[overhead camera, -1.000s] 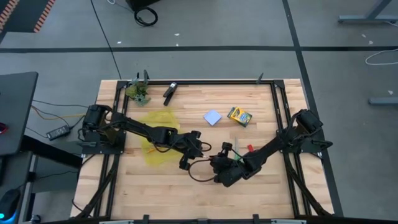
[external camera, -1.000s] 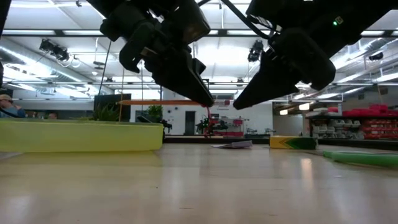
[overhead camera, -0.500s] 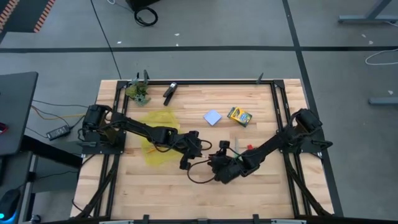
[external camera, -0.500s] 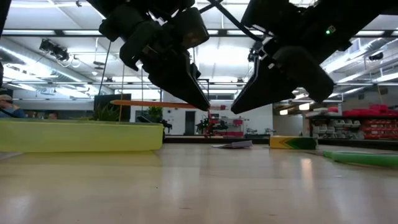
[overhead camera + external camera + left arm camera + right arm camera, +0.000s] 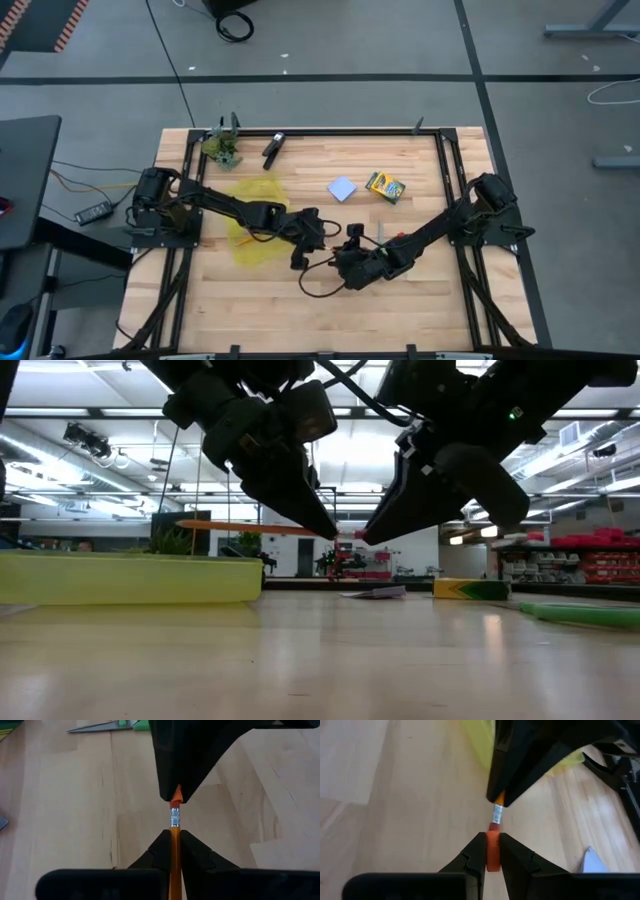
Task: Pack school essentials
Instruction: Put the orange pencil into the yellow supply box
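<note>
a wooden table [image 5: 300, 310] under workshop lights. near its middle the left gripper [image 5: 318, 238] and the right gripper [image 5: 343, 262] meet tip to tip above the board, both clamped on one pencil [image 5: 174, 837]: left pinches the orange shaft, right pinches the eraser end. the crayon box [image 5: 385, 186] and note pad [image 5: 342, 189] lie apart further back, a yellow pouch [image 5: 255, 215] just beside the left arm.

In the high view the orange pencil [image 5: 175, 845] is hidden among the two arms; its far end is covered by the right end effector [image 5: 176, 795] in the left wrist view
</note>
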Robot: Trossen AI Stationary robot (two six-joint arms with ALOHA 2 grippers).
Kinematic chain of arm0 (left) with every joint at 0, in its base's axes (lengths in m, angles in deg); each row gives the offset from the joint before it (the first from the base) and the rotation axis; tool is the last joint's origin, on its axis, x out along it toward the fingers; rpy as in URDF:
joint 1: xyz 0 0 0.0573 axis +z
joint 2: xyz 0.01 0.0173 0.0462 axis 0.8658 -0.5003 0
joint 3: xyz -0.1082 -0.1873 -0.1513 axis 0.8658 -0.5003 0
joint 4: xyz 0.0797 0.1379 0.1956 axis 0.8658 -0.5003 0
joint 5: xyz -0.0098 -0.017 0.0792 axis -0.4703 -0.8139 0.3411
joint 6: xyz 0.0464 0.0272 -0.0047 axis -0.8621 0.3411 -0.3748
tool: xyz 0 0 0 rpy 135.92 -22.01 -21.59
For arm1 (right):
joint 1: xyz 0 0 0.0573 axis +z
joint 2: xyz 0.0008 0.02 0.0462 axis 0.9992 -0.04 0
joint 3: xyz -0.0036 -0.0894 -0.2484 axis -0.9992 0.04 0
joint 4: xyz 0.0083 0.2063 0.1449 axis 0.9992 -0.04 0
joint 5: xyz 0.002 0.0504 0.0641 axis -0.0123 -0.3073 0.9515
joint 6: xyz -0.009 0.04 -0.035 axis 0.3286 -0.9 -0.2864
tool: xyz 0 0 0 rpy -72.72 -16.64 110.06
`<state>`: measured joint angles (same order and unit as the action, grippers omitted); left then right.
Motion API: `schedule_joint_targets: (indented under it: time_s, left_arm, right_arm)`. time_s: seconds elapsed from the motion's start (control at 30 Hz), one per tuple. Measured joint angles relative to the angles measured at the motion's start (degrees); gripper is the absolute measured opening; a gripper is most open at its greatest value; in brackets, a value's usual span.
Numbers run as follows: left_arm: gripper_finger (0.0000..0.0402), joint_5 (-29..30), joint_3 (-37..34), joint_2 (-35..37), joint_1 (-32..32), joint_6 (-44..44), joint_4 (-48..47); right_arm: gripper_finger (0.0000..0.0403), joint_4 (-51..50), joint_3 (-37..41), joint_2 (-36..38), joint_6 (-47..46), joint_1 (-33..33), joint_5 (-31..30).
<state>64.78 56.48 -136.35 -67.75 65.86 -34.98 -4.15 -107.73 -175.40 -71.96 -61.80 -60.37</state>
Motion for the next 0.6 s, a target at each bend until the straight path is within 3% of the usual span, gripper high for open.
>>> schedule_joint_targets:
  time_s: [0.6]
  left_arm:
    - [0.0034, -0.08, 0.02, 0.0, 0.11, 1.08, -0.6]
  right_arm:
    - [0.0058, -0.02, -0.04, 0.0, -0.07, -1.27, 0.82]
